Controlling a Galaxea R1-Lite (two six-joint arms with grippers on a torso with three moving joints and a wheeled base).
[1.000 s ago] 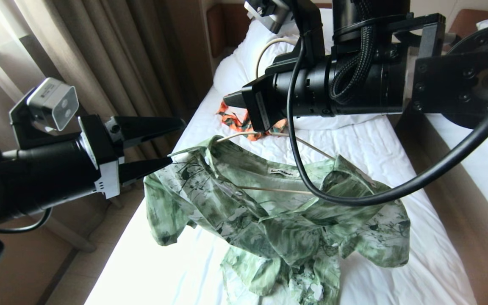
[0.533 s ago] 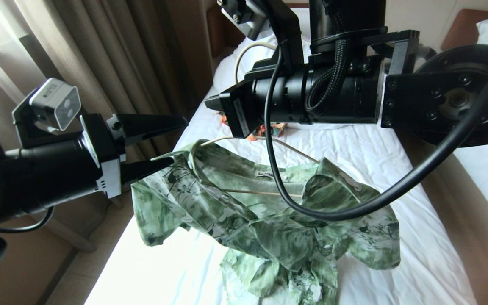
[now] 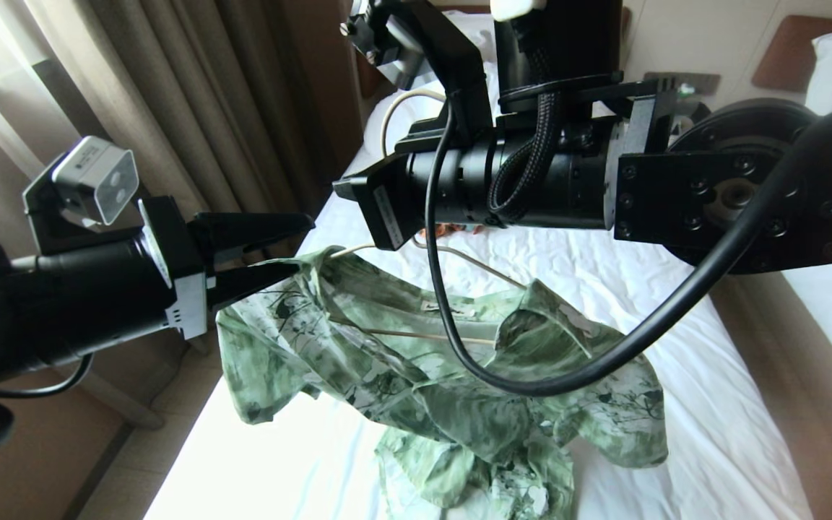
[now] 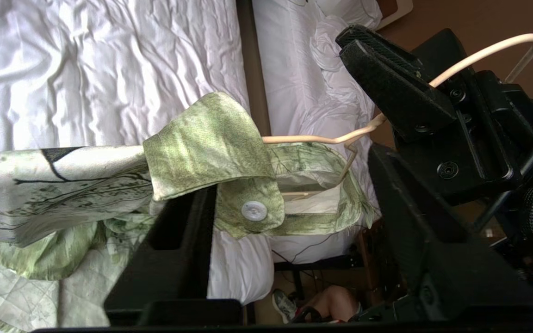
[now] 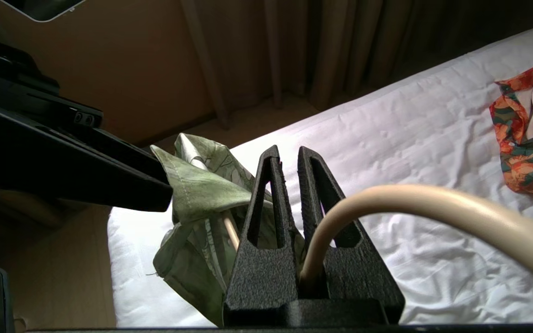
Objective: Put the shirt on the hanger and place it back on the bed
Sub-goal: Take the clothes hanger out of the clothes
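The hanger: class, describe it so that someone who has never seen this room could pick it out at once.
Start at the bed with the wrinkled white sheet, then find the green leaf-print shirt raised above it. The hanger is the thin cream wire frame threaded through the shirt's neck, gripped near its hook by the right gripper; nothing else here is a pale bent rod.

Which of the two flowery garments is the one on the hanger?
The light green shirt, draped over the cream hanger that the right gripper holds by its neck. The orange-and-dark-green garment lies flat on the bed, farther back, untouched.
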